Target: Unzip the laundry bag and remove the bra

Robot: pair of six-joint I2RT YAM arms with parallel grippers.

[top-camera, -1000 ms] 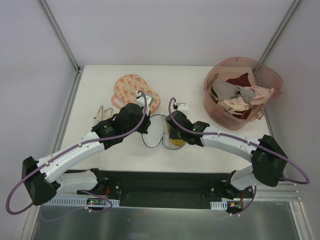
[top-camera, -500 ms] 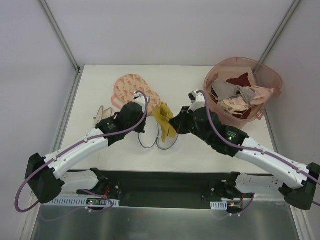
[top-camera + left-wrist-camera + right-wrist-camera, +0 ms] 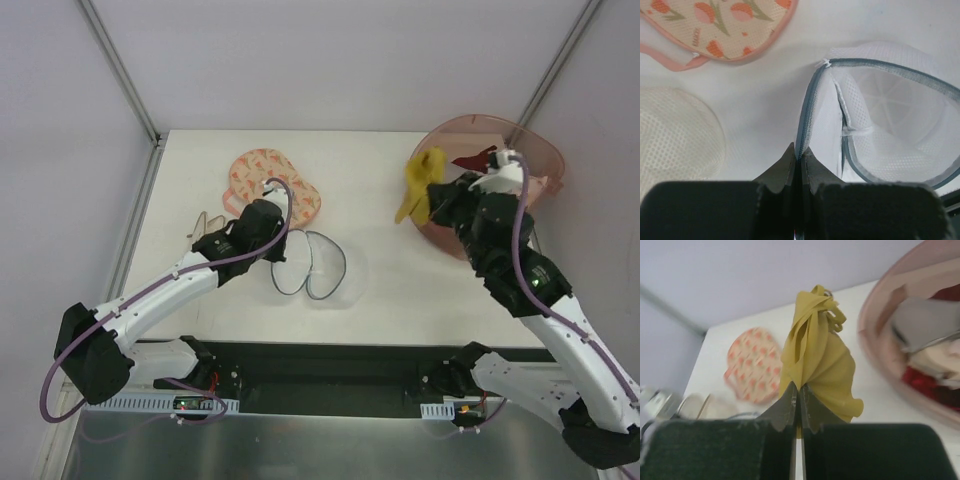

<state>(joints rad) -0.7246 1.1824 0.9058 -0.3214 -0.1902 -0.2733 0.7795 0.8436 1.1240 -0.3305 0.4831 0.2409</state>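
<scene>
At tub (image 3: pixel 866 335), right fingers (image 3: pixel 786 407) clamp bra (image 3: pixel 815 360), carried from laundry bag (image 3: pixel 318 266); left fingers (image 3: pixel 784 167) pinch it.

Bright, even, diffuse light with only faint shadows on the worktop (image 3: pixel 400 285) — the right wrist view's background is blurred, while the left wrist view is sharp.

white mesh laundry bag (image 3: pixel 900 135), matt
</scene>
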